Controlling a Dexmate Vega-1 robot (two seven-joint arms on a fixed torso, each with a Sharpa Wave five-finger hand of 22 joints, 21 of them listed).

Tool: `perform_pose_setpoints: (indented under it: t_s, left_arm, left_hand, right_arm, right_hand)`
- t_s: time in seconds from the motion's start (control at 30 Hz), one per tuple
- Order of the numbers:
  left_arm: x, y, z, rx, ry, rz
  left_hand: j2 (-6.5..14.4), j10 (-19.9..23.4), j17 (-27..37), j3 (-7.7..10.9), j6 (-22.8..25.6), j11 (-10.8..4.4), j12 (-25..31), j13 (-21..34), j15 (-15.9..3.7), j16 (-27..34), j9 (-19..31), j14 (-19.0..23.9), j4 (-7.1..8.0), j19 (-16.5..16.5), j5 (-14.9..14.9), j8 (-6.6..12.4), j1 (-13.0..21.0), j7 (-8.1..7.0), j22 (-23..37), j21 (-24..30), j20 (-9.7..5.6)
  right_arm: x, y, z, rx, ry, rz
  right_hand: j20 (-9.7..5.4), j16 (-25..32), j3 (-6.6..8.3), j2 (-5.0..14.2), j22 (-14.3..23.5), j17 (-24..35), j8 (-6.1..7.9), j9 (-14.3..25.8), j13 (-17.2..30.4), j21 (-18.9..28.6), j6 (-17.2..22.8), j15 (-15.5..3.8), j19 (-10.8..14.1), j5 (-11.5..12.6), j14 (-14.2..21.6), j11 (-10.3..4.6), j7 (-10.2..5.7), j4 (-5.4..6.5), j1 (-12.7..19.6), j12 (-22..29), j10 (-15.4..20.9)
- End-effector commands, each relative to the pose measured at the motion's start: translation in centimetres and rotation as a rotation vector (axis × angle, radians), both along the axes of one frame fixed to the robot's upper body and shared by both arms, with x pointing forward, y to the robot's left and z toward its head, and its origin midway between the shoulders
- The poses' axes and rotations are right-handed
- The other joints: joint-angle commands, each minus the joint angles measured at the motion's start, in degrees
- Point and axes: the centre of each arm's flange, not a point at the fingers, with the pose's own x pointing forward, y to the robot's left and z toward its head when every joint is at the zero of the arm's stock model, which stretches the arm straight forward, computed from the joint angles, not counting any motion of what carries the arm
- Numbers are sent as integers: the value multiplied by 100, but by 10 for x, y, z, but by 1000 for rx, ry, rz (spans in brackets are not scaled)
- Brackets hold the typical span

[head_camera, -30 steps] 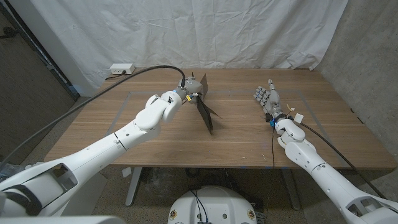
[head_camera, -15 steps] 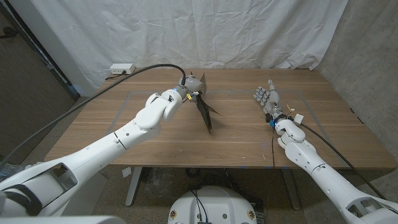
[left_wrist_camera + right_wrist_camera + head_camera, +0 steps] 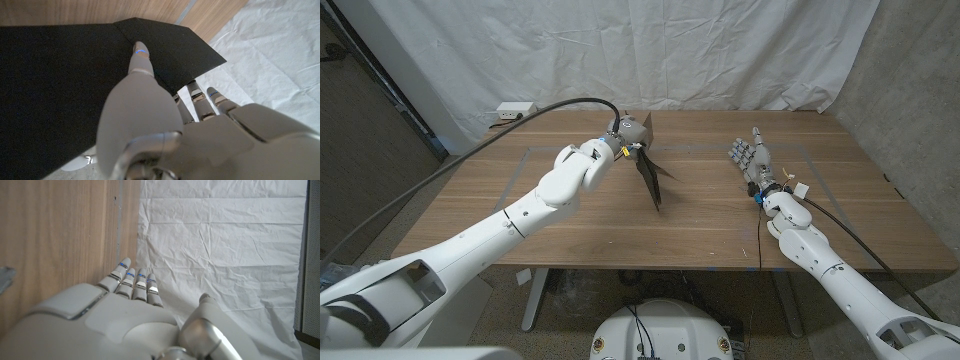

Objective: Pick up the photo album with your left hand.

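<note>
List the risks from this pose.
1. The left hand holds the album by its top edge only, so it may slip out.
2. The album hangs open with one cover splayed; it could swing or flop further as it rises.
3. Its lower corner looks near the table and might drag.

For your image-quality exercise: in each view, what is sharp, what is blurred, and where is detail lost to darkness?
Head view: evenly lit, sharp. Left wrist view: the left hand looms soft-focused; the photo album is featureless black. Right wrist view: right hand blurred, white cloth crisp.
</note>
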Motion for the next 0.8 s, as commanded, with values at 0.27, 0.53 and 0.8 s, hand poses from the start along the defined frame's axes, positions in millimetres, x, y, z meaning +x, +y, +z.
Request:
perform_pose_setpoints:
  t_s: [0.27, 0.53, 0.8]
  left_arm:
    - [-11, 0, 19, -15, -25, -16]
    - [-16, 0, 28, -23, -43, -26]
    - [-19, -1, 34, -18, -53, -27]
  left_hand:
    - [72, 74, 16, -37, 370, 9, -5, 33, -912, -23, 63, 67, 28, 20, -33, 50, 49, 358, 19, 2, -28]
    - [75, 85, 15, -51, 377, 8, -19, 49, -909, -34, 43, 70, 35, 14, -36, 51, 58, 393, 19, -1, -13]
    - [81, 105, 14, -64, 378, 7, -30, 68, -909, -44, 43, 73, 41, 13, -38, 60, 72, 371, 19, -2, -19]
  right_arm:
    - [-3, 0, 7, -3, -15, -2]
    - [-4, -1, 8, -4, -16, -8]
    - [-7, -2, 10, -5, -23, -12]
  right_hand:
    - [9, -5, -17, -15, 26, 30, 4, 11, 29, -27, -12, -1, 65, -9, 39, 1, -10, -1, 55, -23, 42]
    - [9, -7, -23, -10, 27, 29, 3, 11, 29, -42, -14, -5, 67, -10, 35, 11, 4, -3, 58, -22, 44]
    - [10, -4, -28, -6, 27, 29, 4, 11, 30, -55, -14, -11, 72, -11, 46, 13, 0, -6, 60, -21, 48]
